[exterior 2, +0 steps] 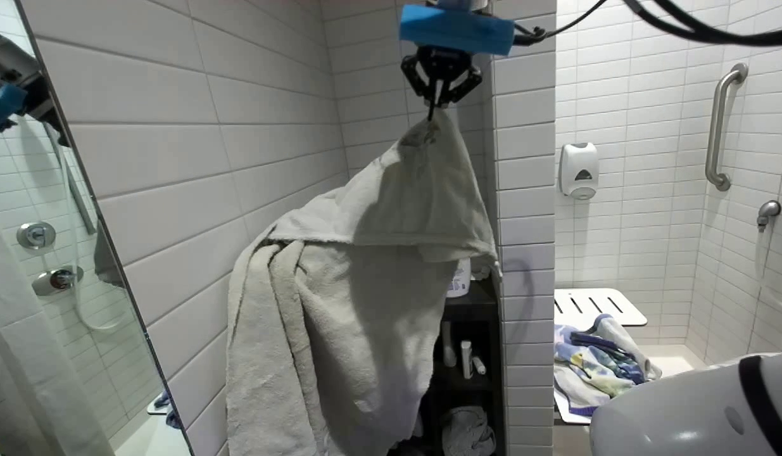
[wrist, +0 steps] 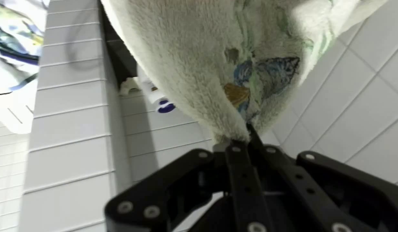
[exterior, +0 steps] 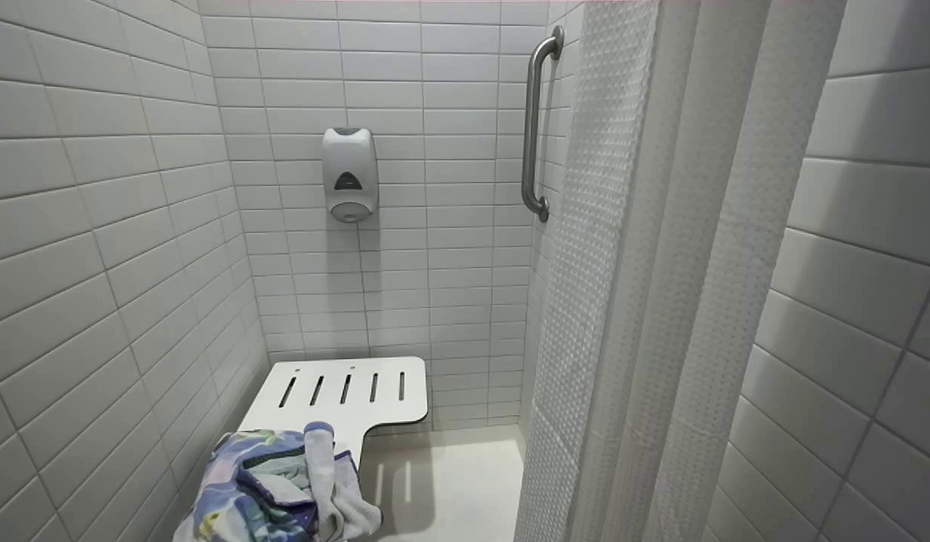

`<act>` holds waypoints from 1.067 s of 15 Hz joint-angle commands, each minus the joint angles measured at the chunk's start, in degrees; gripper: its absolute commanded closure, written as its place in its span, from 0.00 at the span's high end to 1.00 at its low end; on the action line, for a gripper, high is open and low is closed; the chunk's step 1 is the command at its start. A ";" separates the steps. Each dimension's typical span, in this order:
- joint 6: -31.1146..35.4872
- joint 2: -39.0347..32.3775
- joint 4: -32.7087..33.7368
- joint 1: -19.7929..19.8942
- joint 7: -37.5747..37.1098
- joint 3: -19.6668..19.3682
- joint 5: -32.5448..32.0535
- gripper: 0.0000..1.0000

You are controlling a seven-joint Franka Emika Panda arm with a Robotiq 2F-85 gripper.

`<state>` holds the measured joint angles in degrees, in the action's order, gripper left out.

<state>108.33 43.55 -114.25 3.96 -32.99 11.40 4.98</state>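
Observation:
My gripper [exterior 2: 432, 104] points down high beside the tiled wall and is shut on a cream towel [exterior 2: 378, 304]. The towel hangs from the fingertips by a peaked corner and drapes down and to the left, below the frame's bottom edge. In the wrist view my fingers [wrist: 245, 137] pinch the towel [wrist: 186, 54]; its near face shows a faded print in blue, brown and green. The pinched cloth between the fingertips is mostly hidden. The gripper and this towel are out of view in the exterior view that faces the shower stall.
A black shelf [exterior 2: 473, 310] with bottles stands behind the towel, next to a tiled wall end [exterior 2: 523, 253]. A mirror [exterior 2: 80, 316] leans at the left. A slotted white bench [exterior: 389, 414] bears colourful cloth [exterior: 261, 482]. A curtain [exterior: 660, 301] and grab bar [exterior: 534, 124] hang nearby.

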 commanded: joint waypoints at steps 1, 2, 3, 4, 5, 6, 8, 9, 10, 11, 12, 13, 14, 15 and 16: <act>-9.62 2.94 4.01 4.87 -0.42 -1.11 -6.30 0.01; -12.08 3.92 4.55 6.18 -0.46 -1.45 -8.14 0.01; -14.18 4.66 4.99 7.13 -0.29 -1.90 -9.59 0.01; -16.11 5.59 5.22 8.16 -0.02 -2.57 -11.16 0.01; -17.78 6.08 5.80 8.95 0.10 -3.16 -12.32 0.01; -19.18 6.56 6.07 9.66 0.42 -3.83 -13.46 0.01; -21.68 6.84 7.10 11.11 0.92 -4.82 -16.14 0.01; -22.54 6.80 7.33 11.96 1.20 -5.49 -17.96 0.01; -23.12 6.63 7.54 12.32 1.22 -6.19 -18.93 0.01; -23.45 6.18 7.69 12.67 1.09 -6.52 -19.84 0.01; -23.36 5.81 7.55 12.99 0.97 -6.71 -20.68 0.01; -23.54 5.35 7.68 13.15 0.89 -6.92 -21.25 0.01; -23.41 5.03 7.41 13.43 0.67 -6.96 -22.14 0.01; -23.35 4.64 7.38 13.65 0.42 -7.03 -22.96 0.01; -23.43 4.31 7.46 13.81 0.26 -7.19 -23.62 0.01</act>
<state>85.42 49.99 -108.72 16.10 -32.97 4.52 -15.67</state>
